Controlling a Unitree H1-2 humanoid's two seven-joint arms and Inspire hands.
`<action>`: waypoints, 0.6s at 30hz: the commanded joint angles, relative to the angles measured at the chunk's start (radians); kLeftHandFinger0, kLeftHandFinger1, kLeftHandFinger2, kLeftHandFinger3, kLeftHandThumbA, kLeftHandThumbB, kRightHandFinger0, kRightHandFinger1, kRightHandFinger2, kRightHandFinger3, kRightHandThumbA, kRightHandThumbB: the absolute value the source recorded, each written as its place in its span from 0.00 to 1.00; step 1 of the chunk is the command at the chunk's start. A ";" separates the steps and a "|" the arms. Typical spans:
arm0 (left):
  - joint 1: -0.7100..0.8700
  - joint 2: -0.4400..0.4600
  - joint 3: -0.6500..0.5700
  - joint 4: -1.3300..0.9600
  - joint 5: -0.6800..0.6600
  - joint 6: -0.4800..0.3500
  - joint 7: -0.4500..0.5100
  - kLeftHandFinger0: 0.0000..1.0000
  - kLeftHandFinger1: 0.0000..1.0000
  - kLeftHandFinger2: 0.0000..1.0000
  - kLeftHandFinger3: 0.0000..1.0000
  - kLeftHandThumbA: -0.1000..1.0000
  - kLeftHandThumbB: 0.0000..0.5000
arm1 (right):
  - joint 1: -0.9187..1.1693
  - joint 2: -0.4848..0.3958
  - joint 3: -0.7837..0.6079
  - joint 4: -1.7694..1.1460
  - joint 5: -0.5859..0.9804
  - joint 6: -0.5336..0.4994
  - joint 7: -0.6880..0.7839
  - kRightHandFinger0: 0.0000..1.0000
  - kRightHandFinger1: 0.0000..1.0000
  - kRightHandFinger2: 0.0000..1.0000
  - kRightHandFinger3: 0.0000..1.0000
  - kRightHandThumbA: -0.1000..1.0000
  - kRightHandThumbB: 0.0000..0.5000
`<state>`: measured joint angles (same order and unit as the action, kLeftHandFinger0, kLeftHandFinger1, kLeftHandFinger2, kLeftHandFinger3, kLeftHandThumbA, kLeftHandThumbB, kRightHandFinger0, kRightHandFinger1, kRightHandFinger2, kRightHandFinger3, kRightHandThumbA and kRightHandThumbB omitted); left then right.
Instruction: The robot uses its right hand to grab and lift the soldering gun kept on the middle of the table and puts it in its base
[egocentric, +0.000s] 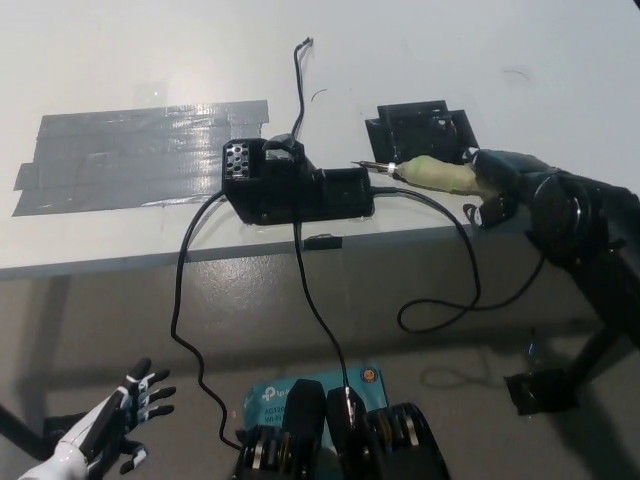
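Observation:
The soldering gun (432, 173) has a pale yellow-green handle and a thin metal tip pointing left; it lies near the table's front edge, right of the black base station (290, 185). My black right hand (505, 178) is wrapped around the handle's rear end, shut on it. A black cable runs from the gun off the table edge and loops below. My white left hand (125, 412) hangs low at the bottom left, below the table, fingers spread.
A flat patch of black tape lies just behind the gun. A wide patch of grey tape (140, 155) covers the white table (400, 50) at left. Black cables (185, 300) hang over the front edge. A teal box (270, 395) lies on the floor.

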<state>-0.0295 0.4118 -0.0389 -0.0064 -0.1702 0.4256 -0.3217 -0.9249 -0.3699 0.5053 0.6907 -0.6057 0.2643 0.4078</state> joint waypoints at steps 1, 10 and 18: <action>-0.018 0.001 0.003 -0.035 -0.002 -0.001 -0.013 0.81 0.91 0.96 1.00 1.00 0.62 | -0.072 -0.027 -0.026 0.028 -0.024 0.010 -0.053 1.00 1.00 1.00 1.00 0.59 0.32; -0.029 -0.013 -0.005 -0.028 0.008 -0.005 -0.011 0.81 0.91 0.97 1.00 1.00 0.60 | -0.074 0.018 -0.032 0.080 -0.009 -0.040 -0.080 0.79 0.80 0.88 1.00 0.53 0.38; -0.032 -0.023 -0.002 -0.026 -0.008 -0.006 -0.023 0.78 0.89 0.98 1.00 1.00 0.61 | -0.076 0.063 0.057 0.179 -0.052 -0.137 -0.095 1.00 1.00 1.00 1.00 0.61 0.48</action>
<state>-0.0499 0.3816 -0.0460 -0.0126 -0.1669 0.4264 -0.3222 -0.9681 -0.3227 0.5327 0.8422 -0.6269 0.2076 0.3312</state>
